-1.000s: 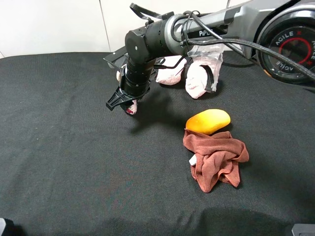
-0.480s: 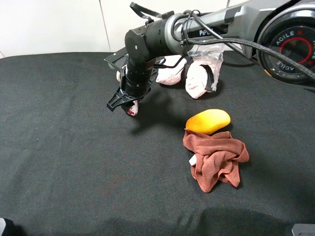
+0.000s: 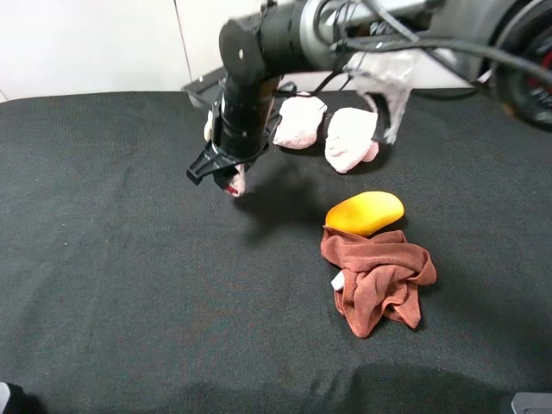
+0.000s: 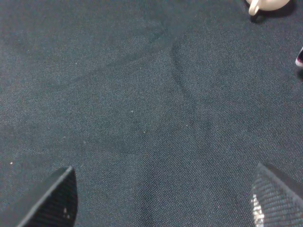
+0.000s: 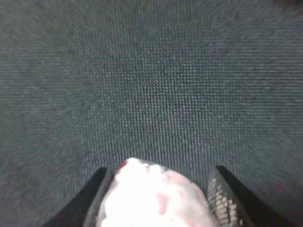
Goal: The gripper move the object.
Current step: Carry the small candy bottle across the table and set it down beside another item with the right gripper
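Note:
My right gripper (image 3: 221, 172), a black claw on a thick black arm, reaches across to the left of the middle and is shut on the object (image 3: 235, 183), a small bottle with a white and red-pink label. It holds the bottle just above the black cloth. In the right wrist view the bottle (image 5: 156, 198) sits between the two fingers (image 5: 226, 196), blurred and bright. Its cap is hidden. My left gripper (image 4: 163, 203) is open and empty over bare cloth. The bottle's pink edge (image 4: 299, 59) shows at the far side of the left wrist view.
A yellow mango (image 3: 365, 212) lies right of the middle, touching a crumpled red-brown cloth (image 3: 377, 280). Two pink-white bundles (image 3: 349, 138) lie behind, under the arm. A cream teapot (image 4: 265, 4) stands near the bottle, mostly hidden by the arm in the high view.
The right arm has risen and its upper links have moved up and to the right. The gripper, still holding the bottle, has lifted slightly. Nothing else has moved.

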`<move>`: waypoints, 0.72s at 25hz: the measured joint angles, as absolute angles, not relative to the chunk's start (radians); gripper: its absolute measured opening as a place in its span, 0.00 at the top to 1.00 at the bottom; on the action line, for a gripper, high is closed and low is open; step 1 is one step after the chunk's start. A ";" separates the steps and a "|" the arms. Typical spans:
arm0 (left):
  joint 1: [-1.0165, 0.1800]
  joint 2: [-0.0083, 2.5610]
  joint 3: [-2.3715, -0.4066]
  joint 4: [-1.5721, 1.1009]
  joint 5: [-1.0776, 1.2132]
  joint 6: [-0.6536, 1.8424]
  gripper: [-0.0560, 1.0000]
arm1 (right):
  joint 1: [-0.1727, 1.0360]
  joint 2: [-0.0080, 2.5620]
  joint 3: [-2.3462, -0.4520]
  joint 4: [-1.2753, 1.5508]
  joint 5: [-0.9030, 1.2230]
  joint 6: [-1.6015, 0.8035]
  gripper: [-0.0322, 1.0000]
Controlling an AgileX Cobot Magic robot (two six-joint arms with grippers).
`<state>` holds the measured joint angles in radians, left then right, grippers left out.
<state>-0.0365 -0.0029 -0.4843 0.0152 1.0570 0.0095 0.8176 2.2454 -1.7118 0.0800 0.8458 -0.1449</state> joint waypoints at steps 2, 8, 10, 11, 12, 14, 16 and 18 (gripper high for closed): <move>-0.037 -0.003 -0.484 0.015 1.057 0.009 0.25 | 0.818 2.217 -1.712 0.076 0.875 -0.145 0.65; -0.037 -0.003 -0.484 0.015 1.057 0.010 0.25 | 0.803 2.144 -1.712 0.065 0.974 -0.145 0.65; -0.037 -0.003 -0.484 0.015 1.057 0.010 0.25 | 0.803 2.117 -1.712 0.058 1.008 -0.145 0.65; -0.037 -0.003 -0.484 0.015 1.057 0.010 0.25 | 0.803 2.102 -1.712 0.053 1.020 -0.145 0.65; -0.037 -0.003 -0.484 0.015 1.057 0.010 0.25 | 0.803 2.090 -1.712 0.044 1.034 -0.145 0.65; -0.037 -0.003 -0.484 0.015 1.057 0.010 0.25 | 0.803 2.061 -1.712 0.031 1.057 -0.145 0.65; -0.037 -0.003 -0.484 0.015 1.057 0.010 0.25 | 0.803 2.040 -1.712 0.023 1.075 -0.145 0.65; -0.037 -0.003 -0.484 0.015 1.057 0.010 0.25 | 0.803 2.022 -1.712 0.015 1.088 -0.145 0.65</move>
